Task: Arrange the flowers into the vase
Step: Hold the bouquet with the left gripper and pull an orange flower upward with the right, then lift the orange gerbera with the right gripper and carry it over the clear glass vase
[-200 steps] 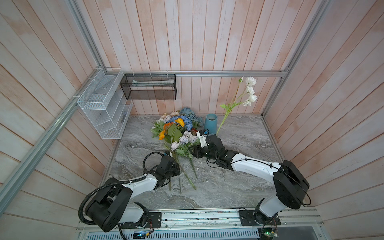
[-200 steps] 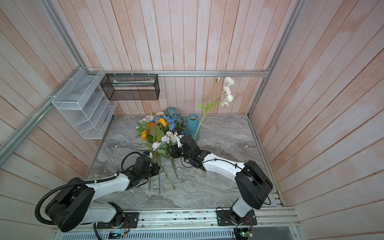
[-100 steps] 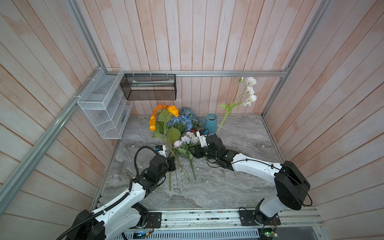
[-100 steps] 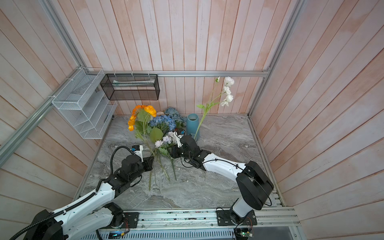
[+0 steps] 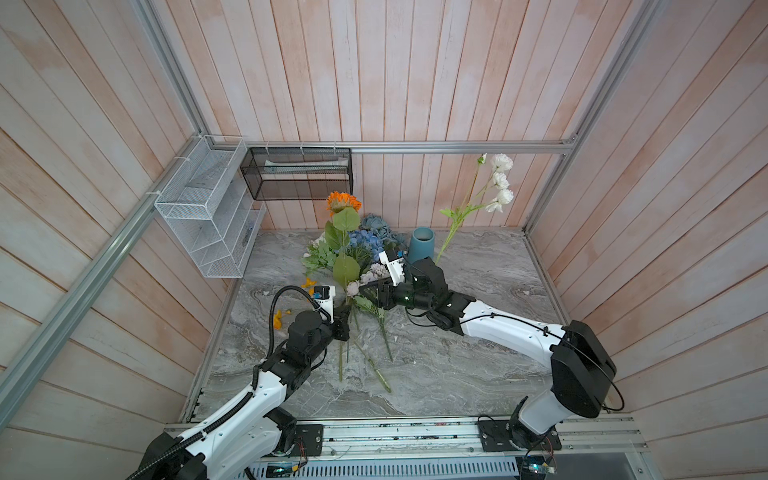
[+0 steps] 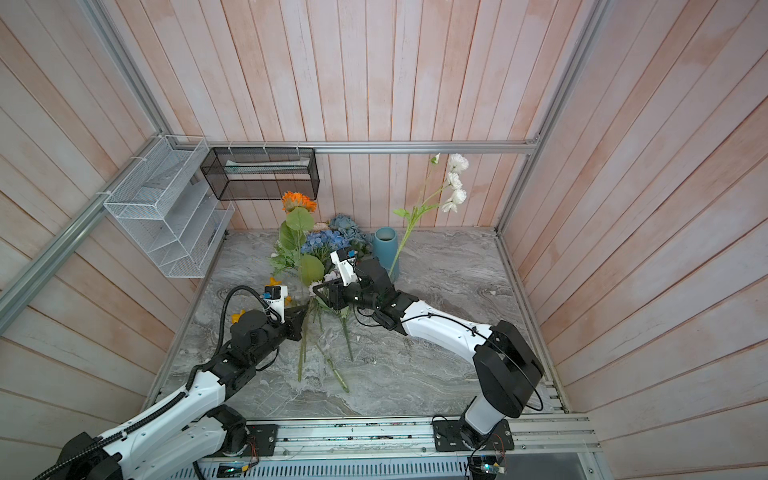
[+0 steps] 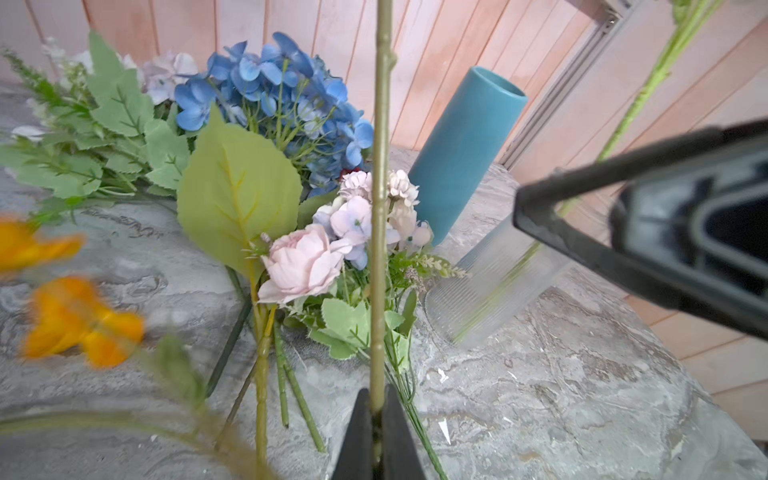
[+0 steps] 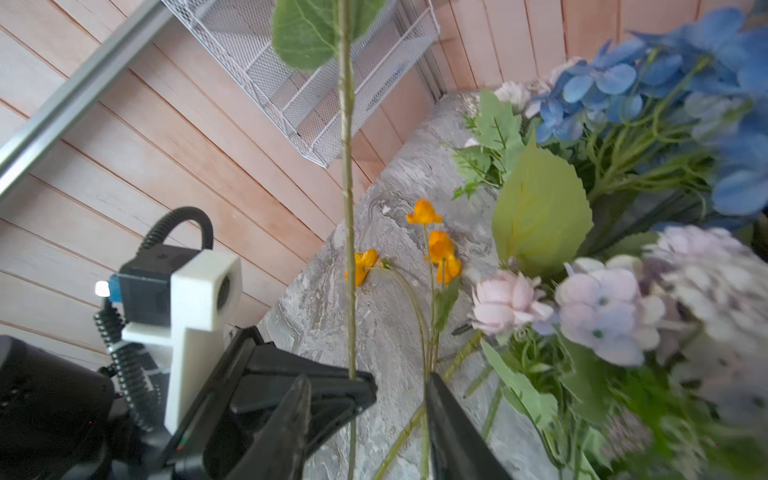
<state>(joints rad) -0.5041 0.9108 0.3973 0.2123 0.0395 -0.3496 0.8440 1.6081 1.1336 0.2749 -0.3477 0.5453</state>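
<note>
- The grey marbled table (image 5: 478, 353) lies under everything. Both my arms reach in over it from the near edge.
- A white wire rack (image 5: 203, 216) hangs on the left wall, with a black mesh basket (image 5: 299, 174) on the back wall beside it.
- The flowers (image 5: 365, 245) lie heaped at the back middle of the table, with blooms toward the back wall and stems fanned toward me. Among them are a blue hydrangea (image 7: 282, 95), a pink rose (image 7: 303, 262), lilac clusters (image 8: 602, 307) and plenty of green leaf.
- The orange flower (image 5: 343, 202) is up out of the heap. Its long stem rises straight from my left pincer and carries big leaves. The bloom is high in front of the back wall, and the lower end hangs below my grip.
- A white spray (image 5: 500, 183) leans off to the right, with its stem down inside the clear ribbed vase (image 7: 490, 291).
- The teal vase (image 5: 422, 245) stands upright just beside that one, at the right edge of the heap.
- My right pincer (image 8: 368, 378) sits high over the heap's near right, with its jaws about half apart. Thin stems show beyond the gap, but neither finger presses on one, so it has hold of nothing.
- My left pincer (image 7: 376, 415) is closed tight on the orange flower's stem.
- Small orange blooms (image 8: 424, 214) lie on the table to the left of the heap.
</note>
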